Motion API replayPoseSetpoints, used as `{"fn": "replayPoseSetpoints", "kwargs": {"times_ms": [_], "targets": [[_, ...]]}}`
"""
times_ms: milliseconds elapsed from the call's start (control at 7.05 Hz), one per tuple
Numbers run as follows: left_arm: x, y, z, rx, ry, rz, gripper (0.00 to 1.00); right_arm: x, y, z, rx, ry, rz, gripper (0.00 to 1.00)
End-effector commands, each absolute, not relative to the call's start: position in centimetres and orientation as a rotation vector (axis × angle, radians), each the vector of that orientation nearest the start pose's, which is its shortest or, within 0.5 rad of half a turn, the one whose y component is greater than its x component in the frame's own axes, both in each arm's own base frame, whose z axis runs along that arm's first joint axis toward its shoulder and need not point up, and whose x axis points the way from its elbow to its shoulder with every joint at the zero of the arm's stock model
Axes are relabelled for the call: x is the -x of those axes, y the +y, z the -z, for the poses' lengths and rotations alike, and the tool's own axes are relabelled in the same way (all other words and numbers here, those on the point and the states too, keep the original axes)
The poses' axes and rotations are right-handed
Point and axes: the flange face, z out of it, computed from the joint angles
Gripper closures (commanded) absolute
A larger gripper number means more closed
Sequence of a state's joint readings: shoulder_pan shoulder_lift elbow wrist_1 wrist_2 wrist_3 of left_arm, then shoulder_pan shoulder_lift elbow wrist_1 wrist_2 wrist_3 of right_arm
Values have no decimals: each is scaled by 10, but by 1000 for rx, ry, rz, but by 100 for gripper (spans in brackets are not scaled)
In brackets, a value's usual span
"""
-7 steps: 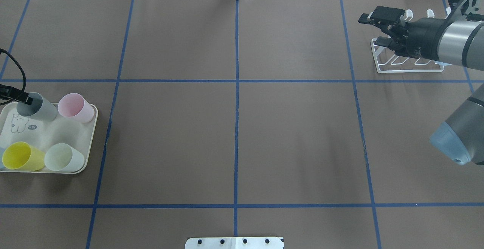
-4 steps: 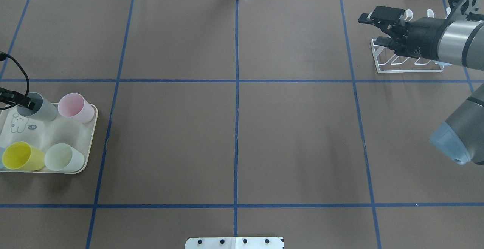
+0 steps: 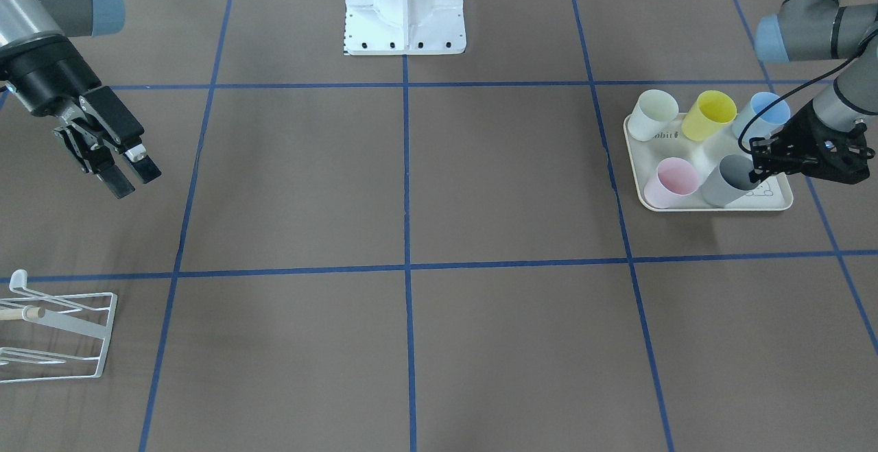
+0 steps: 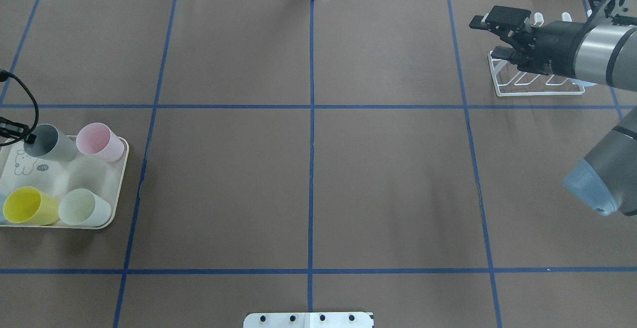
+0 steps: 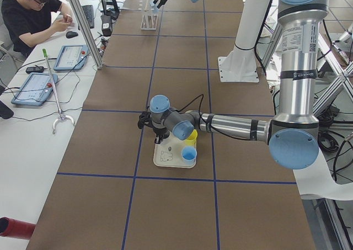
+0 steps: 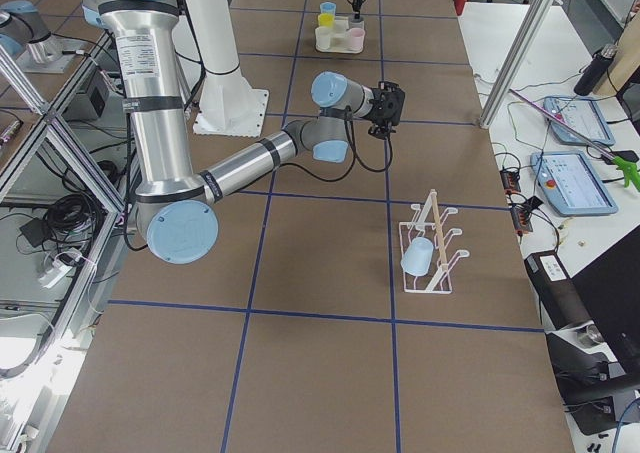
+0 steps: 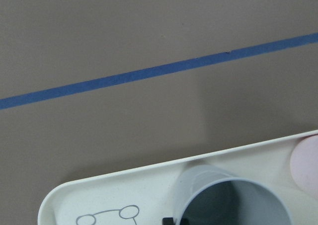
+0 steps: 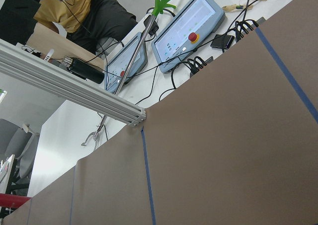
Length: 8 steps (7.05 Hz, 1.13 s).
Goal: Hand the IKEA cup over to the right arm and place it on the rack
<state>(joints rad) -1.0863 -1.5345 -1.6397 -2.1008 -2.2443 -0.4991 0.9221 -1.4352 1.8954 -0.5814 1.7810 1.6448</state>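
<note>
Several IKEA cups stand on a cream tray (image 3: 778,199) (image 4: 118,183). The grey cup (image 3: 727,181) (image 4: 52,144) (image 7: 233,200) is the one at my left gripper (image 3: 754,160) (image 4: 25,136). That gripper is closed on the cup's rim, with a fingertip (image 7: 169,219) just outside the cup's rim. My right gripper (image 3: 134,181) (image 4: 485,38) hangs open and empty above the table, beside the white wire rack (image 3: 62,328) (image 4: 537,81) (image 6: 432,243). A pale-blue cup (image 6: 417,258) hangs on the rack.
Pink (image 3: 672,181), yellow (image 3: 710,114), whitish (image 3: 651,114) and blue (image 3: 761,114) cups share the tray. The white robot base (image 3: 405,13) is at the table's near middle. A seated person (image 5: 33,12) and tablets are at a side table.
My left gripper has come down slightly and closed on the grey cup's rim. The right gripper shifted slightly away from me.
</note>
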Motion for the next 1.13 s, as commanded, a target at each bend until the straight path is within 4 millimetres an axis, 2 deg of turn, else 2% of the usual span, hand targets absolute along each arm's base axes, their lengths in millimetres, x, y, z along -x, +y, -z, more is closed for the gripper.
{"fn": "replayPoseSetpoints", "kwargs": {"times_ms": [0, 142, 284, 425, 567, 709, 851, 992], "targets": [[-162, -463, -576, -181, 839, -172, 100, 223, -480, -320, -449, -1422, -657, 0], [-152, -446, -557, -183, 837, -170, 100, 222, -481, -320, -451, -1421, -661, 0], [-146, -441, -530, -164, 818, -148, 100, 222, -480, -320, -450, -1423, -659, 0], [-137, -443, -504, -159, 807, -121, 100, 222, -480, -320, -452, -1424, -657, 0], [-119, -468, -478, -199, 820, -43, 100, 223, -480, -319, -452, -1427, -657, 0], [-118, -491, -454, -242, 809, 42, 100, 224, -480, -317, -454, -1435, -649, 0], [-119, -511, -428, -295, 788, 147, 100, 235, -475, -316, -441, -1441, -635, 0], [-126, -530, -392, -301, 836, 262, 100, 244, -475, -309, -433, -1455, -625, 0]]}}
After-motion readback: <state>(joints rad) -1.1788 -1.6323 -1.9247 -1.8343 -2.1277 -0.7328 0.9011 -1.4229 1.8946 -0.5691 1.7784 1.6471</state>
